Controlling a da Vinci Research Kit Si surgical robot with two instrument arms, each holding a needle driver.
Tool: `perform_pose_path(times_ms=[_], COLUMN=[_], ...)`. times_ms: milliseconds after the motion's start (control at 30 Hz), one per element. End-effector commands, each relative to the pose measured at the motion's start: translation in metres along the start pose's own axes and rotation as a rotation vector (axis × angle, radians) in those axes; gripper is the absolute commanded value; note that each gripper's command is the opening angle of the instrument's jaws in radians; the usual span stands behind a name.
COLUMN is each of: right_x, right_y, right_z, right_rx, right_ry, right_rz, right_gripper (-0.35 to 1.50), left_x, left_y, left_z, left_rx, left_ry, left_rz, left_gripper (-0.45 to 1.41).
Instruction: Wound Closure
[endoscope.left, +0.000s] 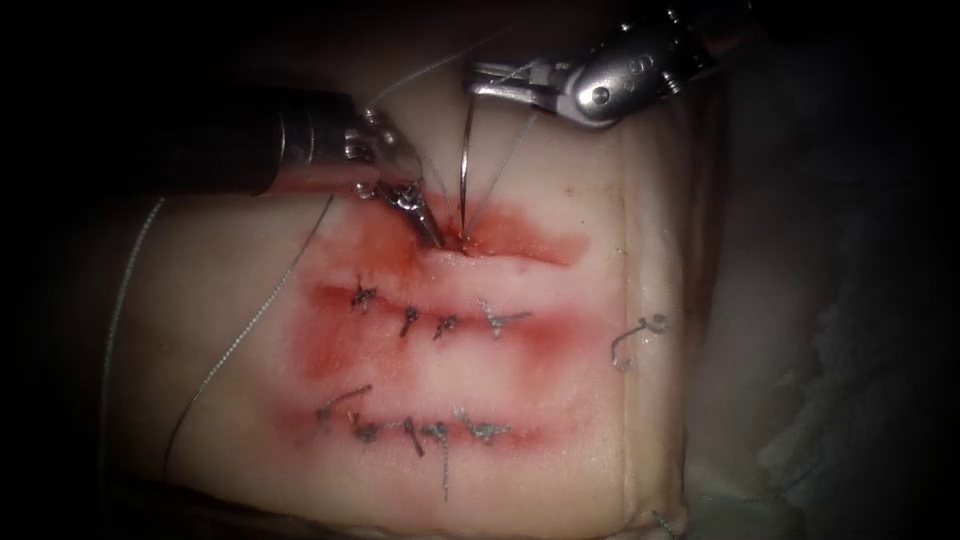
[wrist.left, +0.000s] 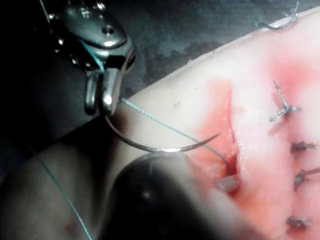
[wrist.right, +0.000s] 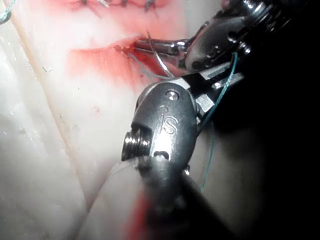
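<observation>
Right end effector (endoscope.left: 490, 80) clenched on needle (endoscope.left: 465, 160) tail, tip at cut (endoscope.left: 470, 245), left end effector (endoscope.left: 432, 232) grasping tissue (endoscope.left: 600, 400) edge

surg. training bench | pork-belly tissue (endoscope.left: 600, 400) w/ stitched cuts (endoscope.left: 430, 322), no patient

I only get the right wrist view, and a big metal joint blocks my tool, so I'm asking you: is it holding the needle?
Observer: Yes. In the left wrist view the right end effector is shut on the needle at its thread end.
Operator: Where's the pointy end?
Observer: The endoscope view shows it down at the cut, right beside the left end effector. I cannot tell whether it is in the tissue.
Operator: Are there more stitches than the row I see?
Observer: Yes, a second stitched row lies beyond it, farther from the cut.
</observation>
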Motion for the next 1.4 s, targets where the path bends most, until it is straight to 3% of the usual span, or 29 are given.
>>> perform_pose_path(times_ms=[33, 367, 567, 733, 1000, 1200, 1400], right_x=[0.0001, -0.0014, -0.0028, -0.0027, -0.0028, -0.0027, -0.0019], right_y=[0.0001, -0.0004, -0.0019, -0.0018, -0.0014, -0.0014, -0.0005], right_z=[0.0006, 0.0003, -0.0003, -0.0003, 0.0002, 0.0005, 0.0013], right_rx=[-0.004, 0.008, 0.021, 0.020, 0.006, -0.019, -0.043], right_ry=[0.015, 0.093, 0.100, 0.100, 0.086, 0.071, 0.093], right_rz=[-0.008, -0.130, -0.143, -0.144, -0.145, -0.145, -0.149], right_gripper=[-0.35, -0.35, -0.35, -0.35, -0.35, -0.35, -0.35], left_x=[-0.0007, -0.0006, -0.0026, -0.0031, -0.0020, -0.0016, -0.0016], left_y=[0.0006, 0.0008, 0.0020, 0.0027, 0.0039, 0.0037, 0.0039], left_z=[-0.0003, -0.0005, -0.0004, 0.0005, 0.0030, 0.0029, 0.0024], left_rx=[-0.004, -0.039, -0.127, -0.161, -0.150, -0.106, -0.017], left_ry=[-0.002, -0.032, -0.054, -0.034, 0.030, 0.067, 0.033], left_rz=[0.006, 0.011, 0.195, 0.202, 0.202, 0.210, 0.139], left_gripper=[-0.45, -0.45, -0.45, -0.45, -0.45, -0.45, -0.45])
